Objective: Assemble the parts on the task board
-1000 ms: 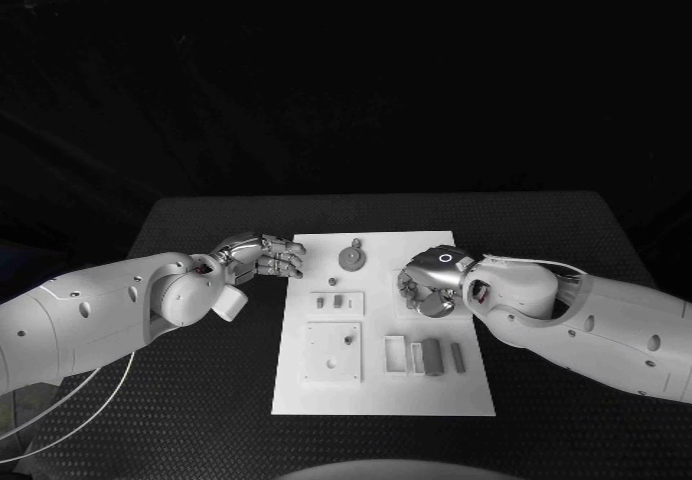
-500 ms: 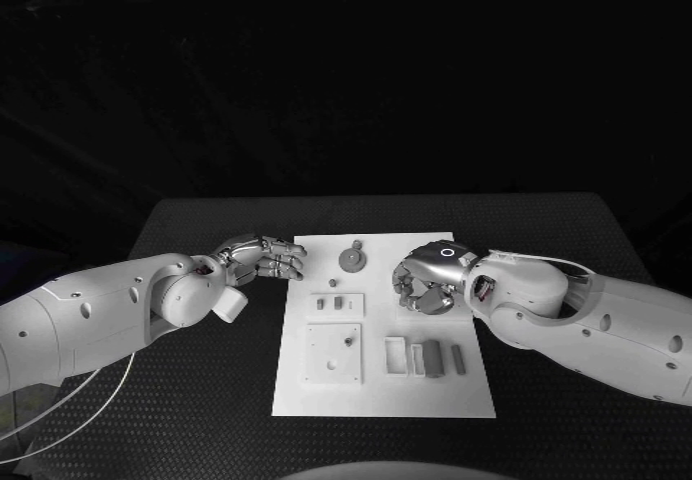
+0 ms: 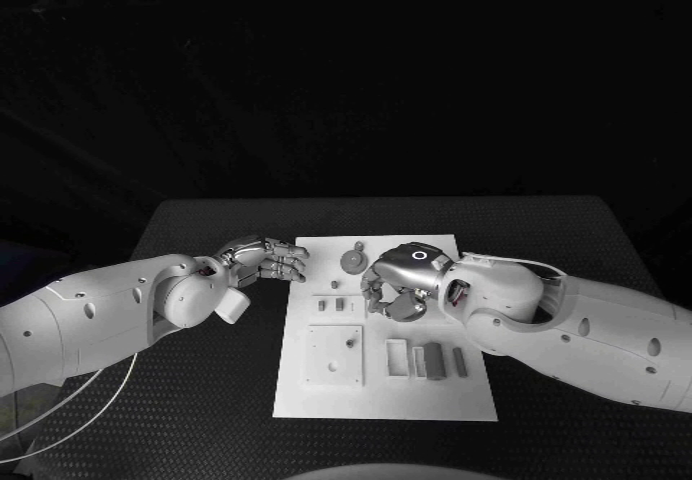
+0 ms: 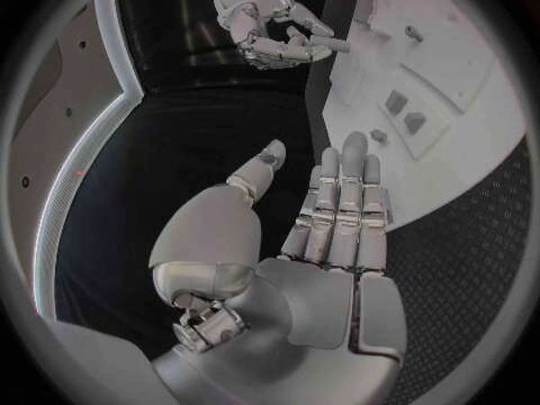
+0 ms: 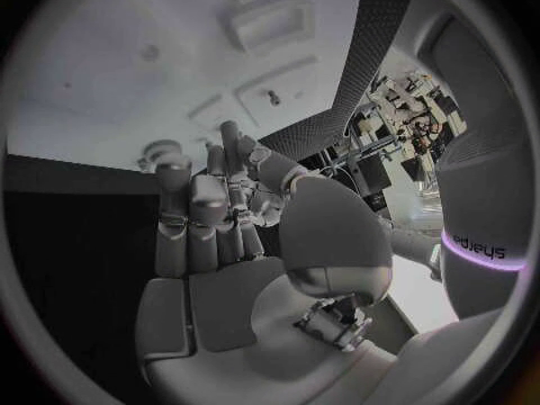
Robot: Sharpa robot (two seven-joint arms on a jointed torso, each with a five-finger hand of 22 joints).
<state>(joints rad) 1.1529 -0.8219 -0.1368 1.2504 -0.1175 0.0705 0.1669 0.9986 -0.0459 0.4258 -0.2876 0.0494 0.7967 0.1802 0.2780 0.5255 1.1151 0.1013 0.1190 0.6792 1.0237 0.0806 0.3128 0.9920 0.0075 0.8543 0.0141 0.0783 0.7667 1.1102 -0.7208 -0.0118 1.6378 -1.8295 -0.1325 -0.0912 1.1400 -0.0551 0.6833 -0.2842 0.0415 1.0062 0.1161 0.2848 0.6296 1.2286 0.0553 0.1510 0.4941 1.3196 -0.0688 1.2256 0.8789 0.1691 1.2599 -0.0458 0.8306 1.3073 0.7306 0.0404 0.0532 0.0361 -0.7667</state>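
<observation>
Since a second ago the right hand (image 3: 400, 285) has slid across the task board (image 3: 382, 395) from its right-hand side toward its middle, and now hovers over the upper centre, just beside the round part (image 3: 352, 260) at the board's far end. Its fingers (image 5: 201, 209) are curled inward with a thin grey rod held between them. The left hand (image 3: 264, 258) has stayed where it was, just off the board's left edge at the far end, fingers together and straight, holding nothing.

Loose parts lie in two groups: a small pair (image 3: 330, 304) in the shallow tray at the board's left-middle, just beside and slightly nearer the robot than the right hand, and two grey bars (image 3: 427, 359) toward the board's near right, their long axes running along the board's length. A square plate with holes (image 3: 335, 354) sits at the near left.

Judged from this, the right hand is nearer to the bars than the left, and the small pair lies closest, to its left
</observation>
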